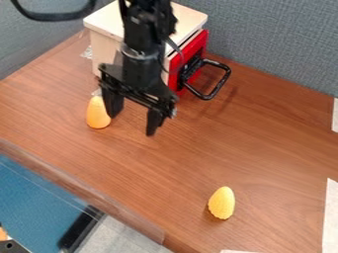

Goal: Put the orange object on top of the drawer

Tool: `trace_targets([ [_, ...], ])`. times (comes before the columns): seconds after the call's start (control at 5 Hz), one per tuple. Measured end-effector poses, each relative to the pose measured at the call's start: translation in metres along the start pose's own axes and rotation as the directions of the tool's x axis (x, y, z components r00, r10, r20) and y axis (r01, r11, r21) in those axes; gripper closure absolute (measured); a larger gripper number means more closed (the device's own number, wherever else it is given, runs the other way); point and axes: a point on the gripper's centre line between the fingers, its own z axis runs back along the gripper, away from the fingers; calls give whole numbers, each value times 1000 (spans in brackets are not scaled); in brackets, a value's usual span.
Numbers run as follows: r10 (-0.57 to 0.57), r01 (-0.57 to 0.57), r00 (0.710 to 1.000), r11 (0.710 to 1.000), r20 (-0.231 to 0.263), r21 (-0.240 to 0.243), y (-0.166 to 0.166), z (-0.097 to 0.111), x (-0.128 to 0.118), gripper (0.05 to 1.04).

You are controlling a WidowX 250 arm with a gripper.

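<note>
You're at the pick-up step, by the look of it: nothing lifted. Gripper (133, 122) hangs over the table (264, 133) in front of the drawer box (100, 53), jaws spread wide, nothing between them. Orange object (98, 112) stands on the table just beside the outer face of the nearer jaw; can't tell if they touch. So it's outside your grasp, and you likely need to shift toward it, clear of its top, line up so the jaws straddle it, then lower and squeeze. Don't slide in low, you could knock it over; the egg-like shape may roll or slip if pinched off-centre. After that, raise it well above the box and set it on the pale top (190, 19). Watch the black handle (224, 79) on the red drawer front (202, 41). Leave the yellow object (222, 203) alone, it's well apart.
</note>
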Motion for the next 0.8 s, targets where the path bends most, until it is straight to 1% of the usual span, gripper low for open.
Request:
trace_targets([
  [0.2, 5, -5, 1000, 1000, -3, -2, 24, -10, 10, 83],
  [0.4, 20, -20, 1000, 1000, 9, -14, 46, -19, 23, 83],
  [0.6, 10, -9, 1000, 1000, -20, 8, 65, -32, 37, 83],
  [0.8, 24, -22, 999, 999, -49, 30, 79, -39, 39, 83],
])
